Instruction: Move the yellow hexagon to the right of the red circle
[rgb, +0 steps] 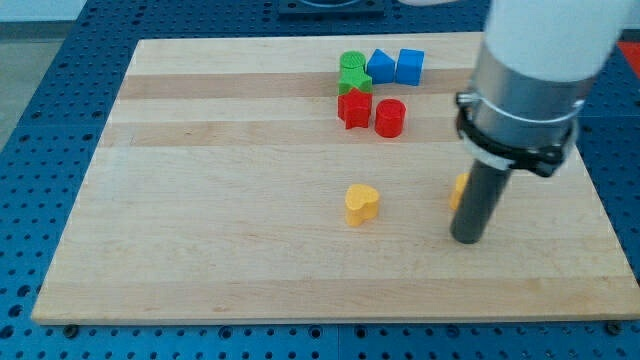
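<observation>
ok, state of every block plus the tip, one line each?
my tip: on the board, just in front of the yellow hexagon
yellow hexagon: mostly hidden behind the rod, well below the red circle
yellow heart: alone mid-board, flat
red circle: flat, beside the red star
red star: flat, under the green blocks
green blocks: two, packed together
blue blocks: two, side by side

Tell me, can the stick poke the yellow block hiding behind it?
Probably yes. My tip sits right in front of the yellow block, which peeks out at the rod's left, and nothing lies between them.
</observation>
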